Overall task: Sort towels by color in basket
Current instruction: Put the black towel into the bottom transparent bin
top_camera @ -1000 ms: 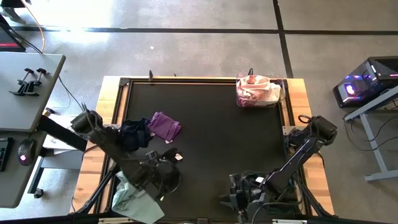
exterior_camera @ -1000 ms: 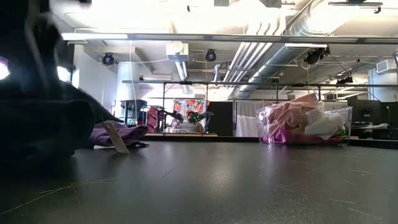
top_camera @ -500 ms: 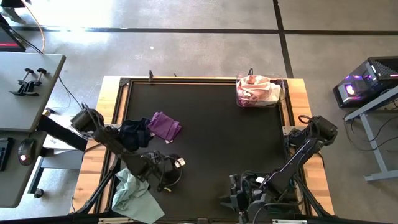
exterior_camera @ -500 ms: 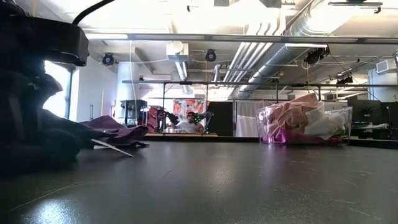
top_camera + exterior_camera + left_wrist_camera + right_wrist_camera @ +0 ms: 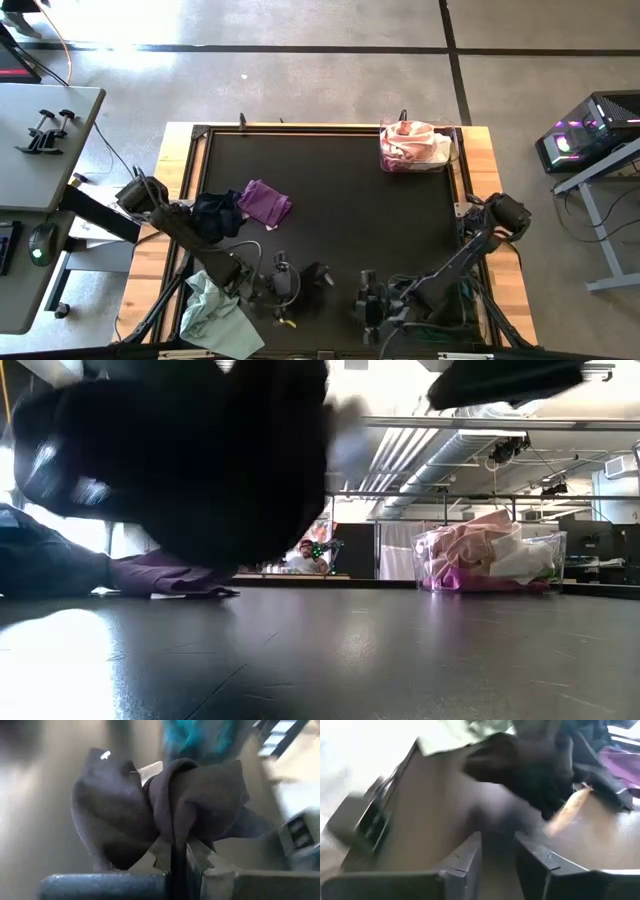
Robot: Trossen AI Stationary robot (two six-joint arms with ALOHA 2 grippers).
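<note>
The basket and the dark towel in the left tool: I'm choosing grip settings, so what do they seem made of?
The basket looks like clear hard plastic with a glossy finish: the pink and white cloths inside show through its walls. The dark towel, pinched in the left tool, looks like soft matte woven fabric: it bunches into folds and shows a fine weave.

Two dark, near-black robot arms built from slim tubular links with bulkier rounded joint housings. Thin black cables loop loosely beside the left arm (image 5: 190, 235) and bundle near the base of the right arm (image 5: 470, 255). The left gripper (image 5: 179, 851) has two flat grey-black fingers with angular, stepped tips on a smooth dark crossbar. The right gripper (image 5: 497, 851) has matching flat, dark, straight-edged fingers (image 5: 466, 857), on a similar bar.
</note>
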